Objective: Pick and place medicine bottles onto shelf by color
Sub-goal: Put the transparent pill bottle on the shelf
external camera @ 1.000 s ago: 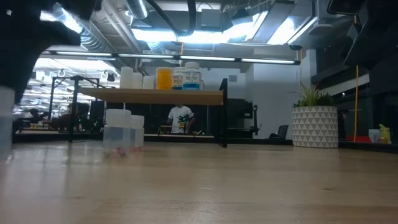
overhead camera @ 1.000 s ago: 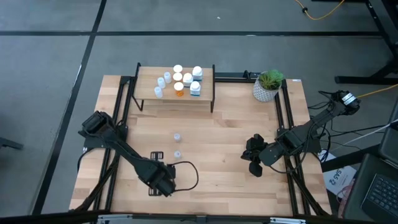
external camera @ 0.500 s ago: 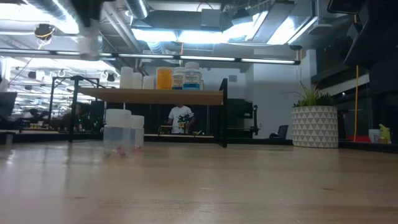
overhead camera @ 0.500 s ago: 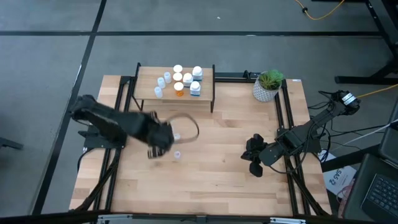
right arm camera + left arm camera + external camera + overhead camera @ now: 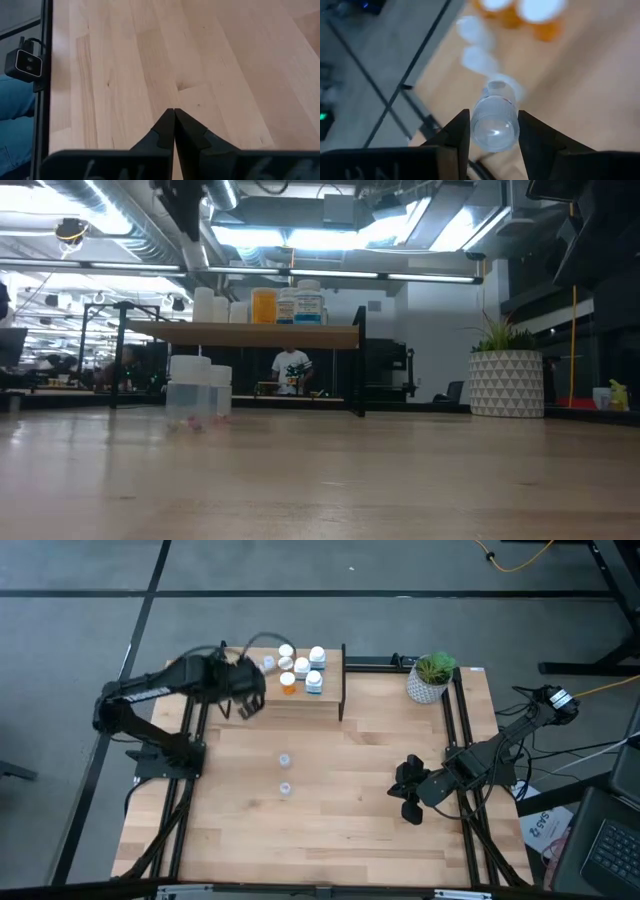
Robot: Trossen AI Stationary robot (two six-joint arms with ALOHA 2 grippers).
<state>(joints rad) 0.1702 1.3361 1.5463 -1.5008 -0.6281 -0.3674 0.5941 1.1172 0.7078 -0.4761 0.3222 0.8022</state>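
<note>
My left gripper hangs above the left end of the shelf, shut on a pale-blue translucent vial. On the shelf stand orange bottles, blocky white ones and pale-blue vials. Two more vials stand upright on the table's middle and show at the left of the low view. My right gripper waits shut above the table's right side, nothing between its fingers. My left gripper pinches the vial's clear body between its two fingers, one on each opposite side. The fingers slant down toward the shelf top. The vial is lifted clear of shelf and table, one round end facing the wrist camera.
A white pot with a green plant stands at the table's far right corner. The shelf's right end and near strip are bare. Black frame rails run along the table's sides.
My left gripper has risen from the table's near left part and swung toward the far edge, to above the shelf's left end, rolling its wrist on the way. It has stayed shut on the vial, which is now carried high above the table.
</note>
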